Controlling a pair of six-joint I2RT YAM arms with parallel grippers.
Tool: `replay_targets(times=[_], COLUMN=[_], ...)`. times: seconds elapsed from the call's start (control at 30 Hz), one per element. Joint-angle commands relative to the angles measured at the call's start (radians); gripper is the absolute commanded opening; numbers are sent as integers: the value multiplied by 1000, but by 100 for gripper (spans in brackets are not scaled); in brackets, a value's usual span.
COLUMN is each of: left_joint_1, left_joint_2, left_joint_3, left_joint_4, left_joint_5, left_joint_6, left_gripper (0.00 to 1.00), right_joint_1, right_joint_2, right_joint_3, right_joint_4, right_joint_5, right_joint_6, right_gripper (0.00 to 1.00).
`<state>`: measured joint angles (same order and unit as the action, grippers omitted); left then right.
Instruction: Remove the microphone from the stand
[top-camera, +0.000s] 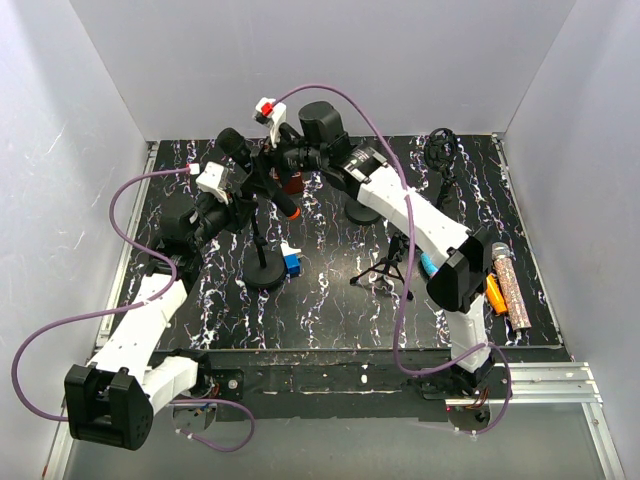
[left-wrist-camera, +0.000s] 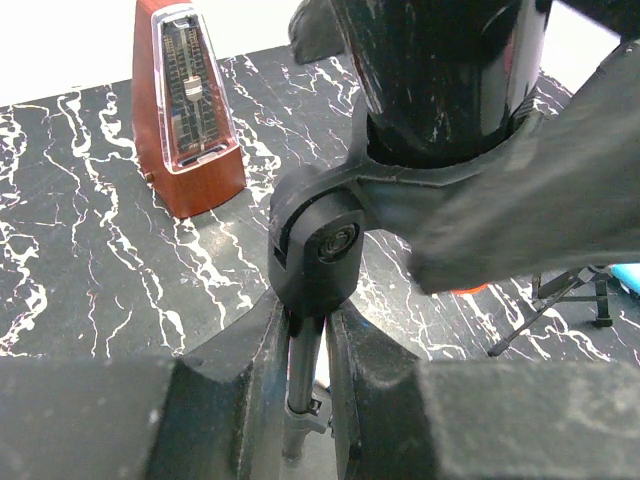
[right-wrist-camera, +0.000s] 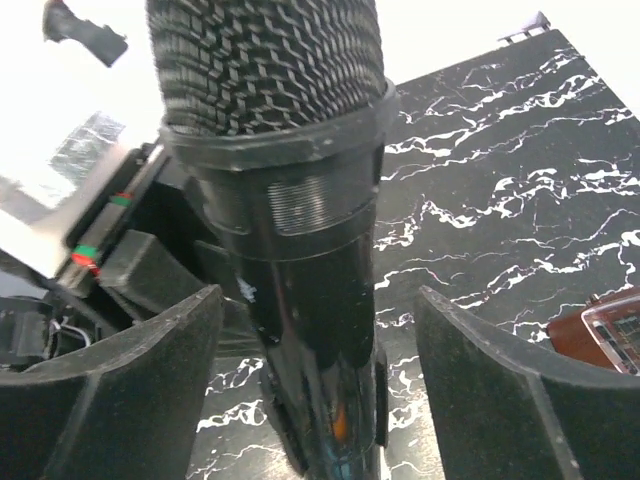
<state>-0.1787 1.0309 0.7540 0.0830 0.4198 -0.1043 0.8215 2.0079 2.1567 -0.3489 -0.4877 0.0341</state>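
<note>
The left tool (left-wrist-camera: 305, 345) is seen at the bottom edge, its two dark fingers (left-wrist-camera: 235, 385) closed on either side of the thin stand pole (left-wrist-camera: 301, 375); above them the round black swivel joint (left-wrist-camera: 322, 245) is carried, and the glossy black microphone (left-wrist-camera: 440, 80) is seated over it at the top; a red-brown wooden metronome (left-wrist-camera: 190, 115) stands upright on the black, white-veined counter (left-wrist-camera: 70, 250), well apart to the left; a small black tripod (left-wrist-camera: 560, 300) is seen at the right, near a blue object (left-wrist-camera: 628, 277) cut by the edge; a blurred dark grey mass (left-wrist-camera: 540, 200), not identifiable, fills the right side.
</note>
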Motion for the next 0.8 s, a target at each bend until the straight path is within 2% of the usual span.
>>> replay_targets(times=[0.0, 0.07, 0.13, 0.2, 0.27, 0.3, 0.43, 0.57, 0.67, 0.77], left_joint_1=[2, 2, 2, 2, 4, 8, 21, 30, 47, 54], left_joint_2=[-22, -23, -22, -23, -22, -25, -23, -25, -15, -14], left_joint_3=[-8, -10, -12, -16, -25, -30, -53, -81, -94, -97], left_joint_4=[-26, -29, -35, -43, -51, -51, -58, -65, -77, -115], left_joint_5=[16, 14, 11, 2, -6, -12, -41, -87, -145, -161], left_joint_6=[3, 5, 8, 11, 18, 17, 24, 34, 23, 35], left_gripper=[0, 0, 0, 0, 0, 0, 0, 0, 0, 0], right_joint_1=[19, 22, 22, 22, 21, 21, 5, -10, -41, -71], right_joint_2=[-3, 0, -1, -1, -5, -5, -15, -72, -148, -192], right_joint_3=[-20, -17, -3, 26, 55, 71, 115, 85, -47, -86], right_joint_4=[163, 194, 200, 189, 176, 169, 159, 235, 402, 438], right_joint_5=[78, 121, 132, 138, 147, 159, 273, 473, 477, 439], right_joint_6=[-26, -28, -30, -28, -26, -28, -20, 4, 38, 62], right_gripper=[79, 71, 58, 37, 8, 1, 1, 1, 1, 1])
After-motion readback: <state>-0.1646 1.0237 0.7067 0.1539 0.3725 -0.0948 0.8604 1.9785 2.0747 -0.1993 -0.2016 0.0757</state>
